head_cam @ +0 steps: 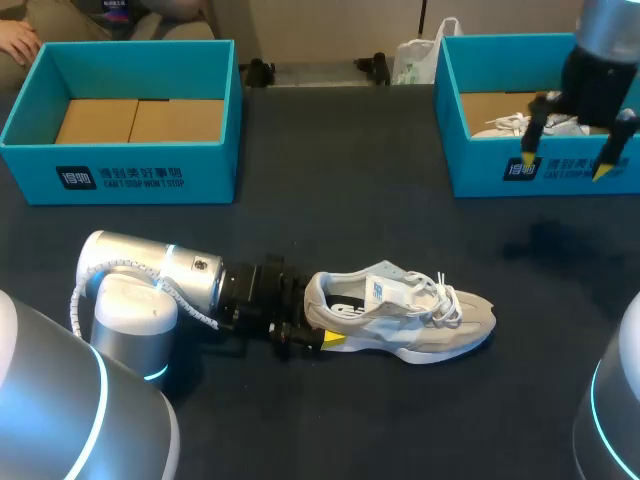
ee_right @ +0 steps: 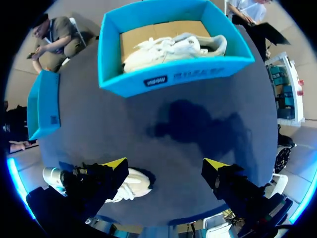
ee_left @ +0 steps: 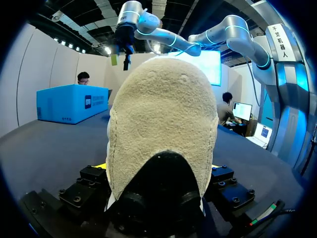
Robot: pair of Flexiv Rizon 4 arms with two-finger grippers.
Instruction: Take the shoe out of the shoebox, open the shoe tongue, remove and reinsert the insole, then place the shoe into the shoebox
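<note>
Grips the heel of the shoe (head_cam: 410, 315) with the left pincer (head_cam: 315, 318), near 6 o'clock on the tabletop (head_cam: 330, 180). Holds the right pincer (head_cam: 565, 164) spread wide, empty, by the 2 o'clock shoebox (head_cam: 480, 172).

My left arm (head_cam: 160, 265) is stretched out low and flat, left gripper (head_cam: 315, 318) with fingers clamped on the shoe (head_cam: 420, 322) heel. Right gripper (head_cam: 565, 165) hangs up high, pointing down, fingers spread wide.

A beige-and-white shoe (head_cam: 405, 315) is seen upright on its sole mid-table; the far-left teal shoebox (head_cam: 150, 175) is seen open, empty.
</note>
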